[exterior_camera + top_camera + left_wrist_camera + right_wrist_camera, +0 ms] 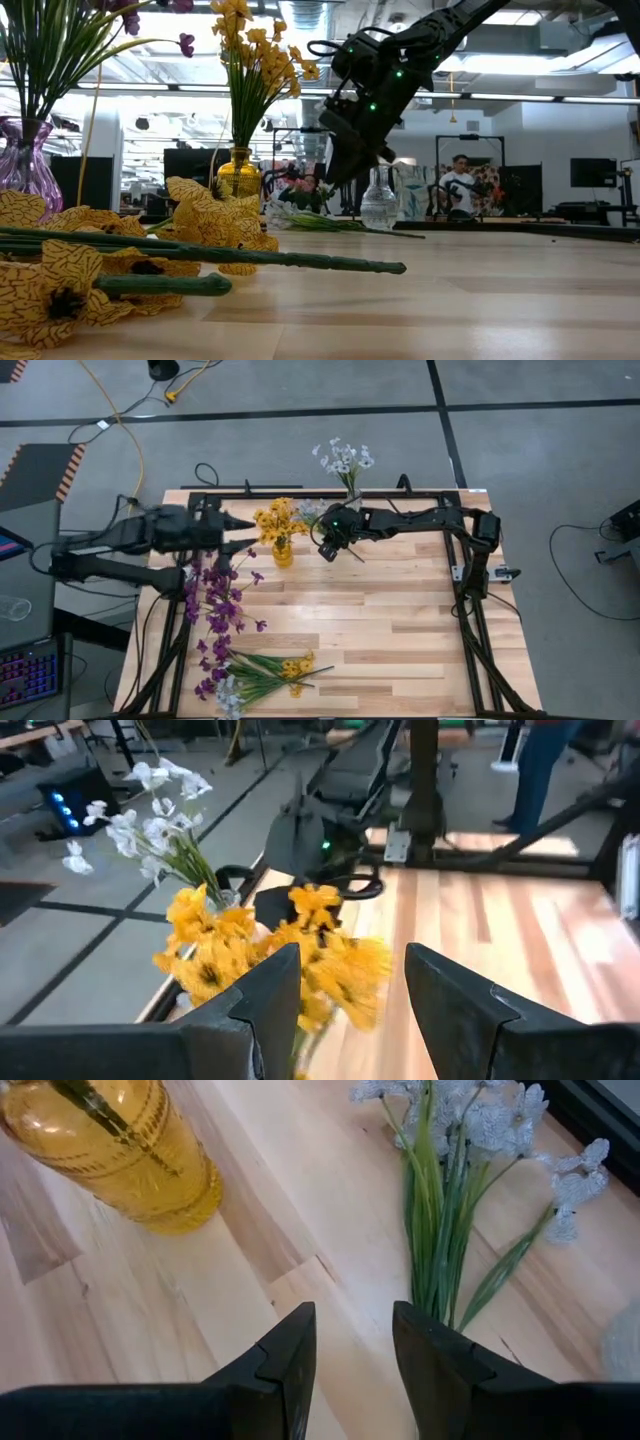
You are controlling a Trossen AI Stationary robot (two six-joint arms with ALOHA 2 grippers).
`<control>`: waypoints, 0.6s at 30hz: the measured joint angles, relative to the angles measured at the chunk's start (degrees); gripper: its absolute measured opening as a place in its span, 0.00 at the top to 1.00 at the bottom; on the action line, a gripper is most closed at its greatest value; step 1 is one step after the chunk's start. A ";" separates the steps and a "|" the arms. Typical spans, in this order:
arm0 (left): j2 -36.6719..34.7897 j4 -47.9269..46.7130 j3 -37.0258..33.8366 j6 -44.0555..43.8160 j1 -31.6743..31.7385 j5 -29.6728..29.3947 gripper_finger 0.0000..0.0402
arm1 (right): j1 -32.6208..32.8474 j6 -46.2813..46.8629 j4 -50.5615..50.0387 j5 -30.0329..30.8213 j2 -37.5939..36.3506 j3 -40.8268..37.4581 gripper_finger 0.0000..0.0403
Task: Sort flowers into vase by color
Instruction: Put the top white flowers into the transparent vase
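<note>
Yellow flowers (277, 518) stand in a yellow vase (283, 553) at the table's far middle. White flowers (343, 458) stand in a clear vase (379, 200) behind it. Purple flowers (215, 595) rise from a purple vase (25, 165) on the left. A pale spray (450, 1200) lies flat on the wood by the yellow vase. My right gripper (352, 1320) hangs open above the table beside this spray's stems, with nothing between its fingers. My left gripper (350, 965) is open and raised, pointing at the yellow flowers (300, 955) from the left.
A loose pile of yellow, purple and pale flowers (255, 675) lies at the table's near left corner, with long green stems (250, 260) running across the wood. A black frame (300, 495) edges the table. Bare wood lies at the middle and right (400, 630).
</note>
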 joint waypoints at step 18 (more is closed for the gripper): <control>1.72 2.52 2.95 10.30 22.05 17.30 0.58 | -0.61 1.61 -3.16 6.78 4.16 -0.11 0.60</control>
